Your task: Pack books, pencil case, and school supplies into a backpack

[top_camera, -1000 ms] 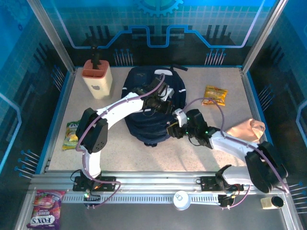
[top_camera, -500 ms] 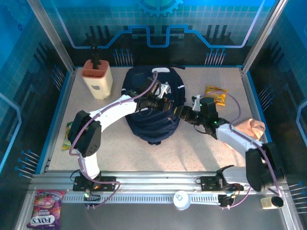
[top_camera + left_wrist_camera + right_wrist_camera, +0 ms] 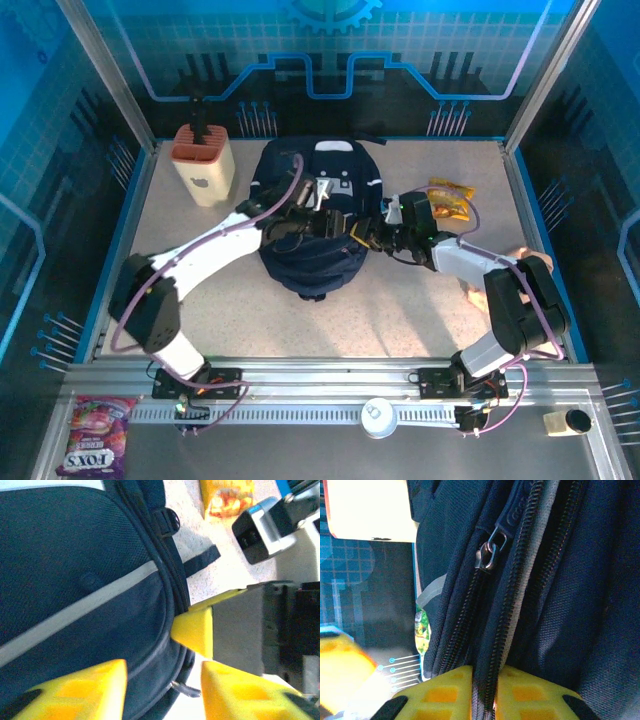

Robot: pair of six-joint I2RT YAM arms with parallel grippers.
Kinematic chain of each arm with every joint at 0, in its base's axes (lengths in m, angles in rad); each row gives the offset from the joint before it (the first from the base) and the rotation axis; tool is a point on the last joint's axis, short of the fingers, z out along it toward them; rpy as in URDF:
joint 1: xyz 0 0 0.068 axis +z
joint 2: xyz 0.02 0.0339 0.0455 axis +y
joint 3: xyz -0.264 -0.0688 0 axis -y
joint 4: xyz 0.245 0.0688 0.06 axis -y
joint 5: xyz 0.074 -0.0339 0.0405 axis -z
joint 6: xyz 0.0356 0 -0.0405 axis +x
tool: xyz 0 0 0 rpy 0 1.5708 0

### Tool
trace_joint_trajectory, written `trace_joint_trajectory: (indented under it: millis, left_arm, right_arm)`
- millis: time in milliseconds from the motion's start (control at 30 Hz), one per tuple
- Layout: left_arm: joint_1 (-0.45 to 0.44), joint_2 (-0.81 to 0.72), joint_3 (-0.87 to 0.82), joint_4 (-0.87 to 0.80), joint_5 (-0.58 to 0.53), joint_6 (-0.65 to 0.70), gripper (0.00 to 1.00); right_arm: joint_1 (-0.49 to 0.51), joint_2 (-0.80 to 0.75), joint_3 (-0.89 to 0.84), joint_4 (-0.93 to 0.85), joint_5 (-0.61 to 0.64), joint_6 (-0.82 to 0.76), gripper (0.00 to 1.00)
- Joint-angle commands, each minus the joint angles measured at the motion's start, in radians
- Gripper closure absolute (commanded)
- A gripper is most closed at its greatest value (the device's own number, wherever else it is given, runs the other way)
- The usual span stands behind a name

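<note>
Top view: risk judged as whole backpack (image 3: 300, 262) dragging, or fabric slipping free, if right gripper (image 3: 364, 233) tugged, since left gripper (image 3: 330, 222) over bag held nothing

Left wrist: left gripper (image 3: 160, 692) fingers wide apart, empty, straddling bag's seam

Right wrist: right gripper (image 3: 485, 697) nearly closed, pinching zip track; zip pull (image 3: 489, 556) further along track

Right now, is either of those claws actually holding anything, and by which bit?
The right gripper pinches the backpack by a zip seam on its side. The left gripper is open over the backpack, holding nothing.
</note>
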Motion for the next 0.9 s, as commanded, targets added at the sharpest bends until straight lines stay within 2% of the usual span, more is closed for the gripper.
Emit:
trace_joint_trajectory:
  millis: [0, 100, 300, 433, 633, 767, 867]
  left_arm:
    - [-0.07, -0.106, -0.089, -0.018, -0.139, -0.184, 0.48]
    - [-0.137, -0.126, -0.146, 0.003, -0.203, -0.295, 0.46]
    - [-0.189, -0.025, -0.116, 0.027, -0.213, -0.403, 0.47]
    - [-0.195, 0.028, -0.108, 0.084, -0.206, -0.423, 0.51]
    - [-0.198, 0.102, -0.061, 0.124, -0.249, -0.423, 0.51]
    - [-0.199, 0.126, -0.042, 0.086, -0.28, -0.448, 0.61]
    - [-0.2, 0.118, -0.051, 0.047, -0.313, -0.465, 0.73]
  right_arm:
    - [0.023, 0.006, 0.049, 0.078, -0.051, 0.003, 0.84]
    - [0.027, 0.01, 0.05, 0.116, -0.07, 0.016, 0.84]
    - [0.033, 0.007, 0.057, 0.138, -0.087, 0.033, 0.85]
    - [0.031, -0.001, 0.049, 0.144, -0.088, 0.035, 0.85]
    - [0.034, -0.003, 0.041, 0.161, -0.097, 0.041, 0.85]
    - [0.032, -0.01, 0.036, 0.156, -0.09, 0.038, 0.86]
    - [0.029, -0.014, 0.032, 0.149, -0.08, 0.035, 0.86]
